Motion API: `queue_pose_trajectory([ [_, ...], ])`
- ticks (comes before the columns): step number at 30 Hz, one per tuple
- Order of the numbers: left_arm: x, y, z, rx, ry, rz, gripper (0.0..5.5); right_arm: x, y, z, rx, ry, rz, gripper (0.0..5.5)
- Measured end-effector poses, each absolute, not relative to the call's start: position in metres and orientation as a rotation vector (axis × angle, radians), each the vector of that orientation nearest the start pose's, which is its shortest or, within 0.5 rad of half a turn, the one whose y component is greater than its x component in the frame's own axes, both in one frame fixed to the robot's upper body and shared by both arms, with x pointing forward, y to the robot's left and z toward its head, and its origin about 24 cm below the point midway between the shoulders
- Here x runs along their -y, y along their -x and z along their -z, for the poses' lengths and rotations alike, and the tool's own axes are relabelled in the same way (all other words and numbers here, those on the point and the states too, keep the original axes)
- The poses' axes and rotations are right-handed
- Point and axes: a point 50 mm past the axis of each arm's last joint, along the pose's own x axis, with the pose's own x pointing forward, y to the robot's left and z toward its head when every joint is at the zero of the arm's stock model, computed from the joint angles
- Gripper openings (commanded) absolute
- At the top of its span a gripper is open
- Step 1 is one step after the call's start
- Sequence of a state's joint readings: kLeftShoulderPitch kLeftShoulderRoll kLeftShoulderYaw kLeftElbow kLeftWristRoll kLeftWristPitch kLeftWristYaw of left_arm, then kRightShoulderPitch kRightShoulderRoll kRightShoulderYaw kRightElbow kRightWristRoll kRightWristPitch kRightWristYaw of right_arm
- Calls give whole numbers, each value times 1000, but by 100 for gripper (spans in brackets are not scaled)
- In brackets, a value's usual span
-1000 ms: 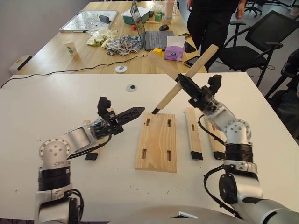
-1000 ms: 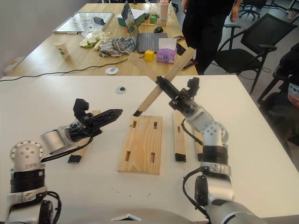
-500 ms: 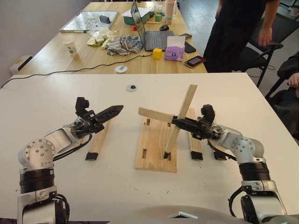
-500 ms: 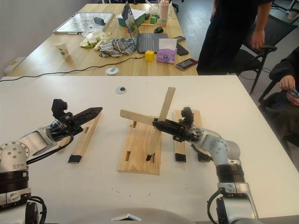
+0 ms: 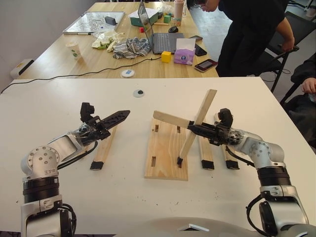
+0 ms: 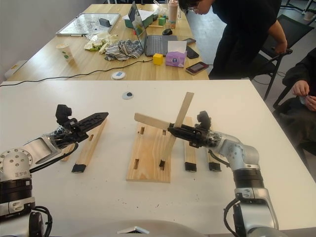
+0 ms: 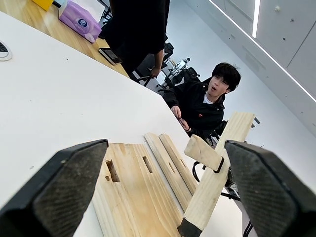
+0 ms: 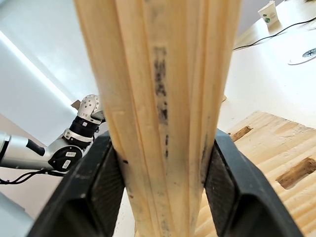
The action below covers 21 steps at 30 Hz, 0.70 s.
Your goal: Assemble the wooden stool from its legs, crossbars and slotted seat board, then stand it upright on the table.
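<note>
The slotted seat board (image 5: 165,154) lies flat mid-table. My right gripper (image 5: 193,130) is shut on a wooden leg (image 5: 195,124) that stands tilted, its black-tipped foot (image 5: 179,160) resting on the board by the near right slot. A crossbar (image 5: 169,119) juts sideways from that leg toward the left. In the right wrist view the leg (image 8: 163,98) sits between both fingers (image 8: 98,182). My left gripper (image 5: 120,116) is open, hovering left of the board above another leg (image 5: 104,146) lying on the table. The left wrist view looks at the board (image 7: 140,197) and the held leg (image 7: 217,177).
Two more legs (image 5: 205,150) (image 5: 230,159) lie side by side right of the board. A small white disc with a black spot (image 5: 138,93) sits farther back on the white table (image 5: 59,98). Behind it stands a wooden table (image 5: 54,59) with a laptop and clutter.
My right gripper swung the leg down from over the board's far edge to stand its foot on the board, then tilted it a little rightward. My left gripper drew back left.
</note>
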<state>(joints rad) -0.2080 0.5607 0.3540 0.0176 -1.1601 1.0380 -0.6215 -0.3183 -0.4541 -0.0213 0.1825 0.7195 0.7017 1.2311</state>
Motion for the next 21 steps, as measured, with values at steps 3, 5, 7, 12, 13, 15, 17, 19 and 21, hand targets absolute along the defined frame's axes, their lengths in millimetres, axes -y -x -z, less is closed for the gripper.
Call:
queue_pose_trajectory([
  [3,-236,-254,-113,-358,779,779,436,172,-259,-87,-220,-350,-1425,205],
  [5,-236,-254,-113,-358,780,779,436,171,-252,-88,-129,-190,-1515,205],
  [7,-236,-254,-113,-358,780,779,436,167,-249,-88,-50,-117,-1564,205],
  [12,-233,-254,-111,-354,795,784,436,162,-247,-88,53,22,-1623,205],
  [13,-232,-254,-111,-354,798,785,436,163,-247,-89,55,61,-1631,205],
  [15,-231,-254,-110,-353,803,786,436,163,-246,-89,76,106,-1640,205],
  [17,-231,-254,-109,-354,809,786,436,163,-246,-89,90,148,-1644,205],
  [19,-230,-253,-107,-356,818,785,436,161,-249,-92,80,198,-1657,205],
  [21,-228,-253,-105,-354,830,789,436,155,-253,-96,72,245,-1689,205],
])
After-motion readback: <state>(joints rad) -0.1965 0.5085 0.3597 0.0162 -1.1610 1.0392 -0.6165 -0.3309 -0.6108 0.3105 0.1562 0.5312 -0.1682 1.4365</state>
